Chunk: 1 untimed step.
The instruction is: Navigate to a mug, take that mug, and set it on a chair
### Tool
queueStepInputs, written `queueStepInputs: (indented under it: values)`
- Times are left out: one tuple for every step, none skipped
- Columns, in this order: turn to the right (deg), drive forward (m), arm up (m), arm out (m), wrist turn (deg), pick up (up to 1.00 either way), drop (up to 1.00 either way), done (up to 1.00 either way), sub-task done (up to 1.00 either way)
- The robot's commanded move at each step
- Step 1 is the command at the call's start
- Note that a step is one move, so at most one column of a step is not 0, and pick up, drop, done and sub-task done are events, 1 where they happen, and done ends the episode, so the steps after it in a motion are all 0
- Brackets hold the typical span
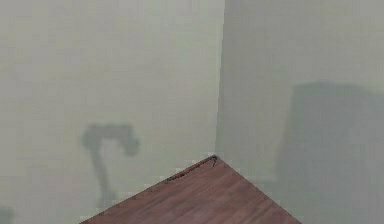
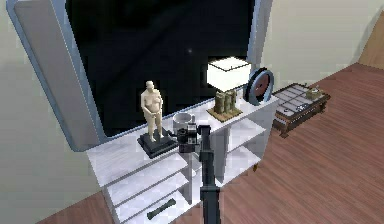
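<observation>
Ahead, the forward view takes in two pale green walls [image 1: 110, 80] meeting at one corner. Below them is a wedge of wood floor [image 1: 205, 200], cut off by the bottom edge.

Sideways, the arm side view has one big dark TV [image 2: 150, 55], its top cut off by the picture's edge. It stands behind one white shelf [image 2: 118, 157].

On the shelf top, from the left:
- one beige statue [image 2: 152, 108] on a dark base
- one small grey mug [image 2: 182, 121]
- one lamp [image 2: 228, 76] with a cream shade
- one round, dark-rimmed thing [image 2: 262, 87], too small to name

One arm [image 2: 208, 185] rises from the bottom edge and hides part of the shelf front. The gripper [image 2: 189, 138] sits right at the mug and covers its lower part. Whether it touches the mug cannot be told, nor whether it holds anything.

On a lower level of the shelf lies one flat dark thing [image 2: 160, 210], hard to make out.

At the right stands one low dark table [image 2: 292, 120] on the wood floor, with one small pale thing [image 2: 315, 93] on it.
</observation>
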Motion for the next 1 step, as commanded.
queueStepInputs:
  values:
    - [0.0, 0.00, 0.00, 0.00, 0.0, 1.00, 0.00, 0.00, 0.00]
